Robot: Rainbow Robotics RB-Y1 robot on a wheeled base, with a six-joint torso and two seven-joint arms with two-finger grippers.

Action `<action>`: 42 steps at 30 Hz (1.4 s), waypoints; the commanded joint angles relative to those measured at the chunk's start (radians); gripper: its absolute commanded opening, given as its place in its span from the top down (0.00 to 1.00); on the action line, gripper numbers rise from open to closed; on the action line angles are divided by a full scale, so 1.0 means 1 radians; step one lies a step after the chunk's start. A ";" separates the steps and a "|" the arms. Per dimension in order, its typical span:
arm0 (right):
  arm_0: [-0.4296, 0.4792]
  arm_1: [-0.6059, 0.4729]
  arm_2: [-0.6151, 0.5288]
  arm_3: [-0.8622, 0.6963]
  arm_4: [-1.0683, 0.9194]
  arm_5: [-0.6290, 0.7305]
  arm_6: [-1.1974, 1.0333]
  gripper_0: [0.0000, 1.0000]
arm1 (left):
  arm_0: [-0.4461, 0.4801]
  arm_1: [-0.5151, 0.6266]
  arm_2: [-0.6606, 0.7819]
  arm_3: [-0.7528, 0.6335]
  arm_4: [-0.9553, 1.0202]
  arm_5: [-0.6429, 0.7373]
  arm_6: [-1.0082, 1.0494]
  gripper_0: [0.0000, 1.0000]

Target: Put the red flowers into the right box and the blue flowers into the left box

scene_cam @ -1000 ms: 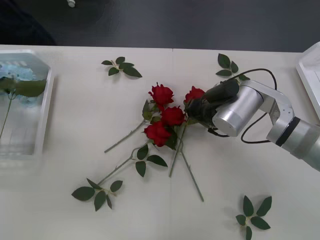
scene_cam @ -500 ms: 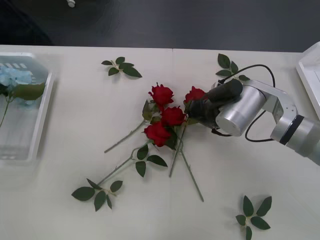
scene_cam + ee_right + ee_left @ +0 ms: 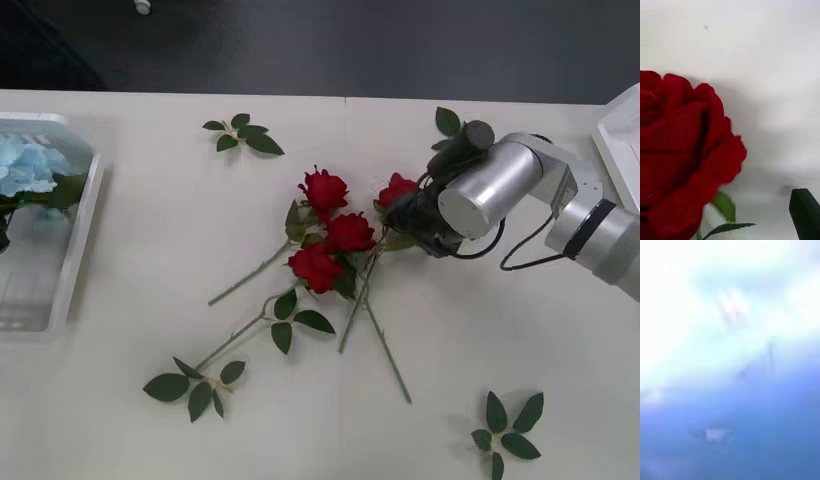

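Left box [image 3: 78, 240] at the surface's [image 3: 150, 250] left edge, blue flowers [image 3: 28, 165] lying in its far end. Left wrist view is a blue-white blur; left gripper state: cannot tell. Red flowers [image 3: 330, 235] clustered mid-surface, stems fanning toward the near side. Right gripper [image 3: 402, 213] sits at the rightmost rose [image 3: 398, 188], just beneath its head, touching the stem area; opening: wide. In right wrist view that rose [image 3: 681, 150] sits close up, one dark finger [image 3: 805, 213] beside it. Right box [image 3: 618, 150] edge at far right.
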 commanded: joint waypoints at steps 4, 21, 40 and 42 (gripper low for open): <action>-0.033 0.024 -0.016 -0.055 0.033 0.072 -0.081 0.10 | 0.008 0.005 0.023 -0.032 0.037 -0.007 0.016 0.00; -0.032 0.026 -0.017 -0.055 0.010 0.019 -0.087 0.10 | 0.175 0.014 0.149 -0.379 0.123 0.333 0.039 0.00; -0.104 0.121 -0.017 0.063 0.036 0.061 -0.090 0.09 | 0.318 0.012 0.052 -0.765 0.226 0.588 0.043 0.00; -0.118 0.136 -0.017 0.094 0.042 0.061 -0.090 0.10 | 0.301 0.012 0.025 -0.777 0.218 0.613 0.048 0.00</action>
